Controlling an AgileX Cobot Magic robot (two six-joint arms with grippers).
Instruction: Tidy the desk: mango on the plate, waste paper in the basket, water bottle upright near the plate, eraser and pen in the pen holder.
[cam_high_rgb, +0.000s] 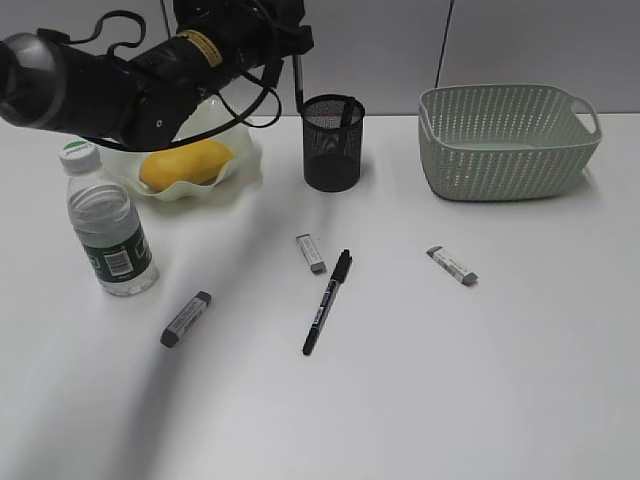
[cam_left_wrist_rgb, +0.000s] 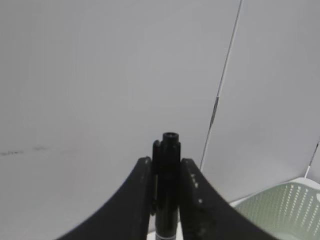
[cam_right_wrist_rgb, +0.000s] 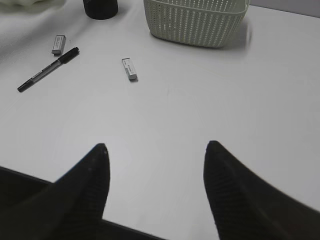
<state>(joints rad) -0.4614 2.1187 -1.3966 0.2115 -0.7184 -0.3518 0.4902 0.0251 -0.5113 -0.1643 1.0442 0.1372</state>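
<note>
1. The step in hand looks like the pen-into-holder one: the left gripper (cam_left_wrist_rgb: 166, 200) has its two black fingers (cam_left_wrist_rgb: 137, 200) closed tight on a slim black pen (cam_left_wrist_rgb: 166, 165), held upright with its butt end up.
2. In the exterior view that held pen (cam_high_rgb: 297, 80) hangs point-down just left of and above the black metal mesh cylindrical pen holder (cam_high_rgb: 333, 142), not yet over its mouth.
3. The next move, as I judge it, calls for a short shift right to centre the pen over the opening, a lowering, then a release.
4. The right gripper (cam_right_wrist_rgb: 156, 185) hovers wide open and empty above the plain white desk (cam_right_wrist_rgb: 200, 115).
5. A second black pen (cam_high_rgb: 327, 301) lies flat on the desk in front of the holder, with three small grey-white block erasers around it: one just beside its cap (cam_high_rgb: 311, 253), one to the left (cam_high_rgb: 186, 318), one to the right (cam_high_rgb: 452, 265).
6. The smooth yellow-orange mango (cam_high_rgb: 186, 164) already sits in the off-white wavy-rimmed plate (cam_high_rgb: 245, 160).
7. The clear plastic water bottle (cam_high_rgb: 108, 225) with white cap stands upright near the plate.
8. The sage-green perforated basket (cam_high_rgb: 508, 140) stands at the back right; no waste paper shows on the desk.
</note>
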